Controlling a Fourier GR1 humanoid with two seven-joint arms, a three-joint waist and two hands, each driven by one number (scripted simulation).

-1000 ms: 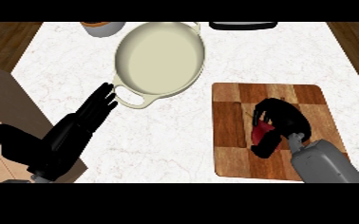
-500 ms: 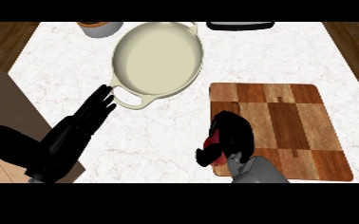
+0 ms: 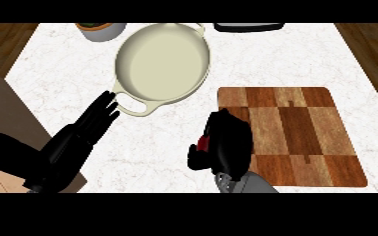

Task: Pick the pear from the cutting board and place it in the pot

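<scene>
The right hand [image 3: 225, 145] has moved left since a second ago, from over the middle of the cutting board [image 3: 295, 135] to its left edge, partly above bare counter [image 3: 170, 145]; its fingers are curled round a red thing, the pear [image 3: 204, 141], of which only a small patch shows between them. The board, then partly hidden, now lies mostly bare. The left hand [image 3: 92, 122] rests where it was near the counter's left edge, fingers straight and relaxed, their tips just beside the near handle of the pot [image 3: 162, 67]. There is one pot, cream and oval, standing open toward the counter's far left; one wooden board at the near right; one pear. At the far edge a grey bowl [image 3: 100, 30] sits by the left corner and a dark tray-like thing [image 3: 249, 26] lies further right, both cut off. Bare counter separates the holding hand from the pot.
</scene>
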